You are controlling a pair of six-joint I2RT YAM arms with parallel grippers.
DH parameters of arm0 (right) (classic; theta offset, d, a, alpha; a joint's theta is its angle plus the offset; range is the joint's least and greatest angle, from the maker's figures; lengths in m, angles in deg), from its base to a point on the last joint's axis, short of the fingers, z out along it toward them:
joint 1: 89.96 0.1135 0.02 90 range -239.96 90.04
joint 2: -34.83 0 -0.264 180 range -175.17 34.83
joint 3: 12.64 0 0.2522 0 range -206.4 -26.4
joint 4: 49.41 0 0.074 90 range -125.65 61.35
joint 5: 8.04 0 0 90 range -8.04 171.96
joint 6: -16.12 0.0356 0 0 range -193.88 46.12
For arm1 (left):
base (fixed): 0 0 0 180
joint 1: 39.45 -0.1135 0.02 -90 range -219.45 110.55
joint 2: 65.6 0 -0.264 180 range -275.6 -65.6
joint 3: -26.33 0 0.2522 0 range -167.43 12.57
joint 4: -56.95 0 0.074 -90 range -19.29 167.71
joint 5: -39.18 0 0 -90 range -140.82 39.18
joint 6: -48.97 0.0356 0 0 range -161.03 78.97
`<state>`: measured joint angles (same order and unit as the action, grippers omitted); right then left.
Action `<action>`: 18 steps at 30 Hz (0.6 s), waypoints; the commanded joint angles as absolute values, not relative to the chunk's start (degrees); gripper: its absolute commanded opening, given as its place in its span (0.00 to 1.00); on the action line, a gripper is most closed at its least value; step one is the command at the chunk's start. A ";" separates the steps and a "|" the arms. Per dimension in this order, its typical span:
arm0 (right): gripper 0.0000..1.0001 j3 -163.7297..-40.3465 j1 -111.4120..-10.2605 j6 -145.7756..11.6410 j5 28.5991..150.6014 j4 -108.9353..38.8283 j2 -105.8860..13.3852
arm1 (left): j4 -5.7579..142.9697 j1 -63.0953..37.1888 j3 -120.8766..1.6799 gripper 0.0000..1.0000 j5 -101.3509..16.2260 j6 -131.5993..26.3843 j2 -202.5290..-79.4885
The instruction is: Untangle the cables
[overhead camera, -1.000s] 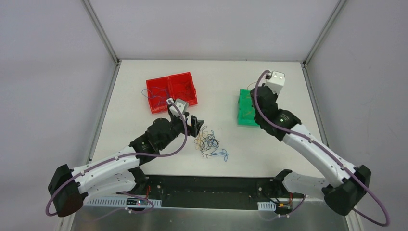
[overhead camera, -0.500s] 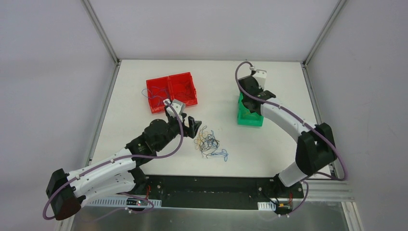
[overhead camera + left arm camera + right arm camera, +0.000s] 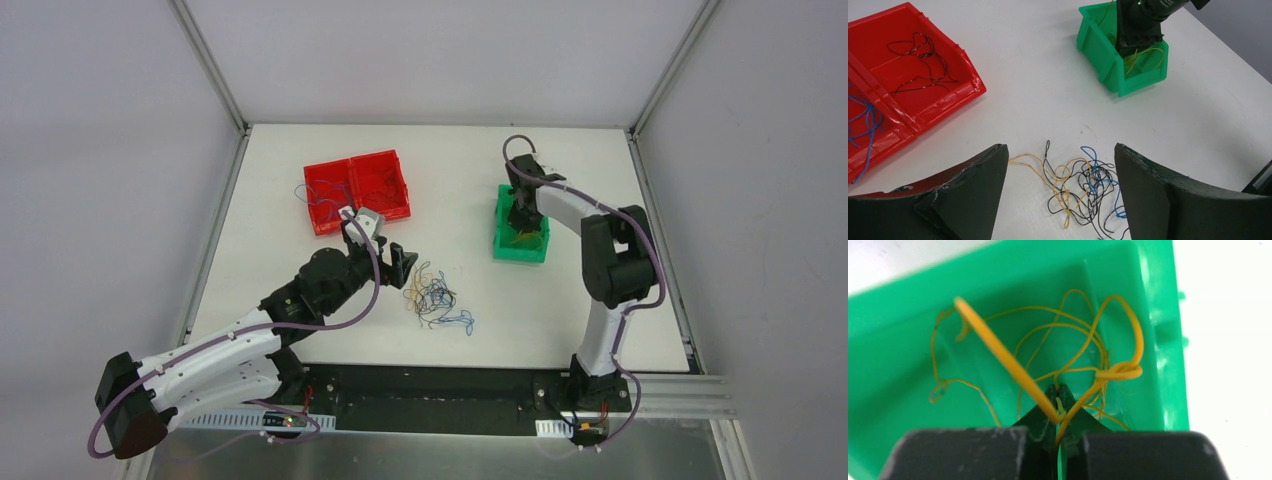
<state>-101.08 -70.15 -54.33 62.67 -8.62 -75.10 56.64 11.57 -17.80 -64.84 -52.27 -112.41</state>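
The tangled cables (image 3: 435, 298) are seen on the white surface (image 3: 460, 170), near its middle, just right of the left pincer (image 3: 1059, 152), whose jaws are held wide apart. The right pincer (image 3: 1058, 396) is clamped on a yellow cable (image 3: 998, 347) inside the green bin (image 3: 898, 340), far right.

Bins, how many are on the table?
3. One red bin at the far left, a second red bin joined to its right, and a green bin at the far right. None seems hidden.

Robotics lab bench: white table (image 3: 450, 170) inside grey-walled, aluminium-framed enclosure (image 3: 210, 65).
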 commanded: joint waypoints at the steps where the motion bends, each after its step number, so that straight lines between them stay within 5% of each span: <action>1: 0.02 -103.71 -70.80 -51.85 68.41 -5.79 -75.91 | 55.71 11.81 -19.68 0.80 -65.50 -52.57 -112.01; 9: 0.50 -101.06 -69.04 -51.70 65.76 -6.69 -66.29 | 55.71 11.87 -19.78 0.80 -65.09 -52.59 -112.16; 18: 0.58 -100.22 -67.34 -52.23 64.83 -6.51 -59.32 | 55.74 11.81 -20.03 0.80 -64.59 -52.48 -113.30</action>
<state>-100.58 -68.49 -52.23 65.86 -7.29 -63.89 56.71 11.57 -17.80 -64.82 -52.25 -112.52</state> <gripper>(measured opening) 0.570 0.800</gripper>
